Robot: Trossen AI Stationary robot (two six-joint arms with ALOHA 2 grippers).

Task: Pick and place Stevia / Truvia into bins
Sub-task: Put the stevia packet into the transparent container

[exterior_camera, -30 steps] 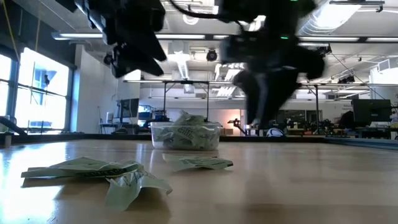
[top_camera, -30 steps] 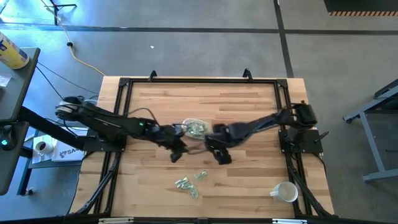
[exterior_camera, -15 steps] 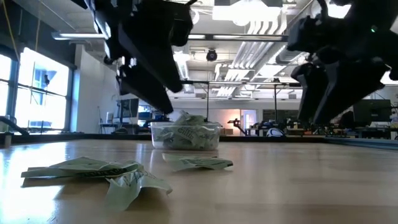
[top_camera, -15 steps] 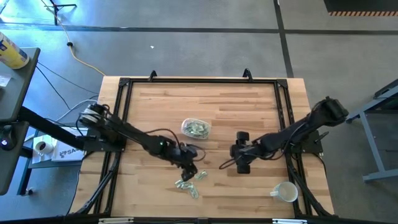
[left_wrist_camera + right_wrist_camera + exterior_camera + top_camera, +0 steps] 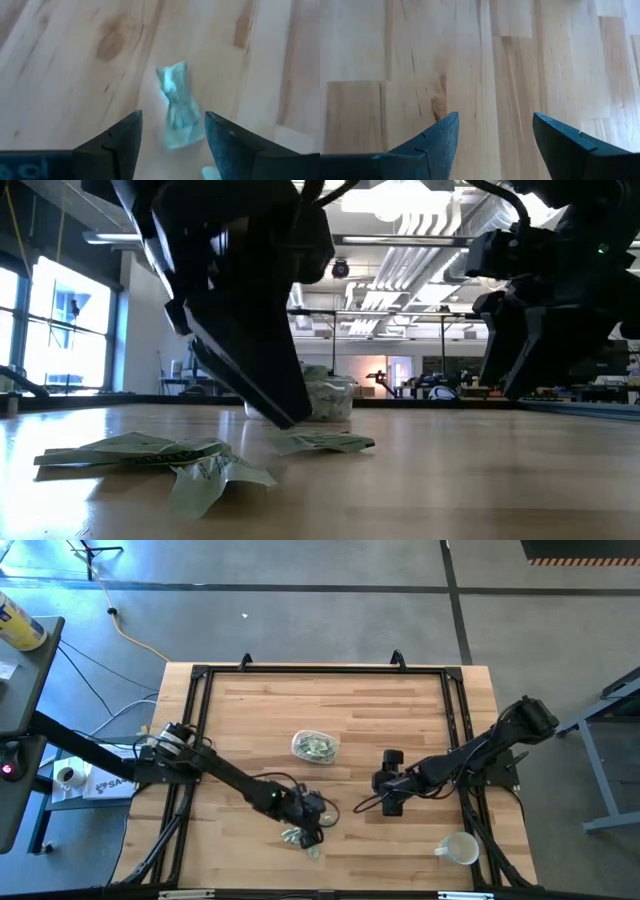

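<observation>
Pale green and white Stevia sachets lie loose on the wood near the table's front edge [image 5: 296, 836] [image 5: 140, 452]. My left gripper [image 5: 312, 818] [image 5: 172, 131] hangs open, slanting down over one crumpled sachet [image 5: 179, 107] that lies flat on the table between its fingers; I see no touch. The bin, a clear bowl [image 5: 315, 747] [image 5: 338, 398] holding several sachets, stands mid-table. My right gripper [image 5: 388, 792] [image 5: 495, 131] is open over bare wood to the right of the bowl.
A white mug [image 5: 458, 848] stands at the near right corner. A black frame [image 5: 320, 670] runs round the tabletop. Another sachet [image 5: 322, 442] lies flat just beyond the left gripper's fingertip in the low view.
My left gripper has gone from beside the bowl toward the table's near edge and down, ending low over the loose sachets. My right gripper has drawn away from the bowl toward the table's right edge and has then kept still. The sachets and the bowl have not moved.
</observation>
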